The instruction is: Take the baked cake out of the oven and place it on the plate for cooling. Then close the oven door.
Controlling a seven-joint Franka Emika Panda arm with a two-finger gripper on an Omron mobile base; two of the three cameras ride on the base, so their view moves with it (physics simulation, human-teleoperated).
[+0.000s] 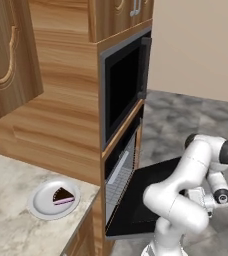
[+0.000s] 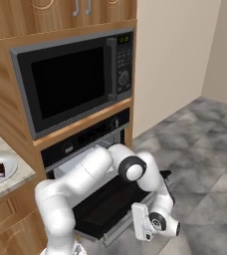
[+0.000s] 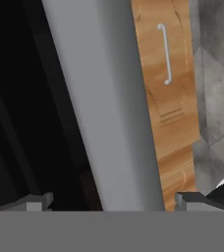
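The baked cake (image 1: 63, 196) sat on the plate (image 1: 40, 207) near the surface's edge. The claw (image 3: 114, 201) gaped wide, empty (seemingly beside the oven door (image 1: 151, 177)); a misaligned push might slip off.

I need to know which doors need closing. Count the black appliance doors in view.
2. The oven door hangs dropped open, flat in front of the oven. The microwave door above it is shut. Others may be out of frame.

cake (image 1: 63, 196) on plate (image 1: 42, 206), left of oven (image 1: 122, 175)
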